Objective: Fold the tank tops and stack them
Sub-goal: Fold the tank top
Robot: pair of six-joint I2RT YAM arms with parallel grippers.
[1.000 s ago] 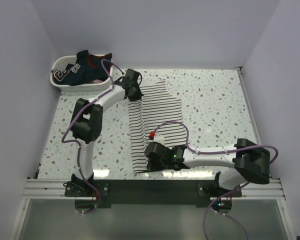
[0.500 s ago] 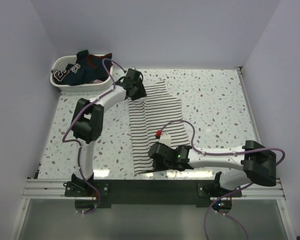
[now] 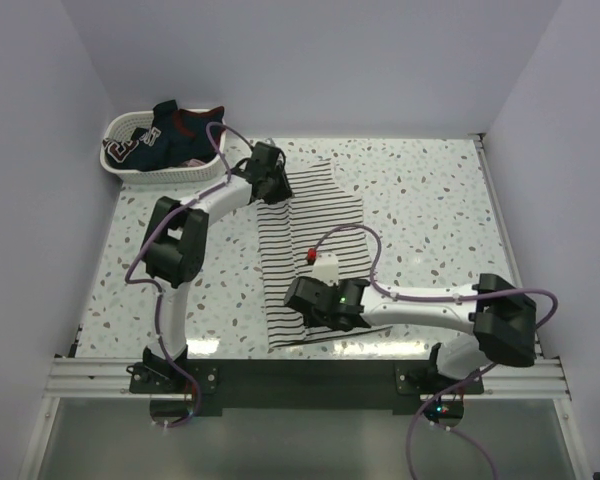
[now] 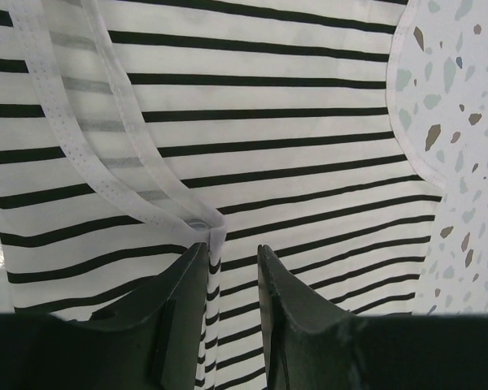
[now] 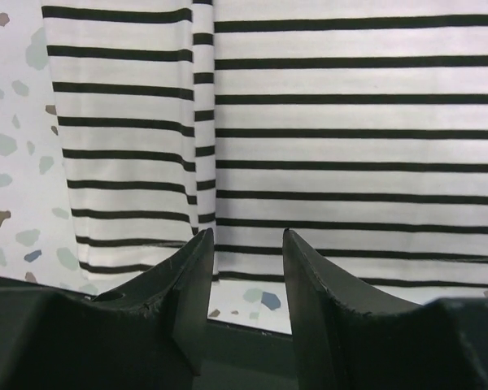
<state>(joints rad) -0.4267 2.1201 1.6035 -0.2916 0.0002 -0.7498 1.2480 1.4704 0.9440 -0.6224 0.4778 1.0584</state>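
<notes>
The white tank top with thin dark stripes lies flat in the middle of the table, folded lengthwise. My left gripper hovers at its far end, by the straps. Its jaws are open, and a folded striped edge runs along the inner face of the left finger. My right gripper is at the near hem. It is open and empty, with bare table and the hem showing in the gap. A dark navy tank top with red trim sits in the basket.
A white woven basket stands at the table's far left corner. The speckled table stretches to the right of the shirt. A black rail runs along the near edge, close behind the right gripper.
Both grippers have gone from shut to open and let go of the striped cloth. The right gripper has lifted slightly at the near hem; the left has stayed by the straps.
</notes>
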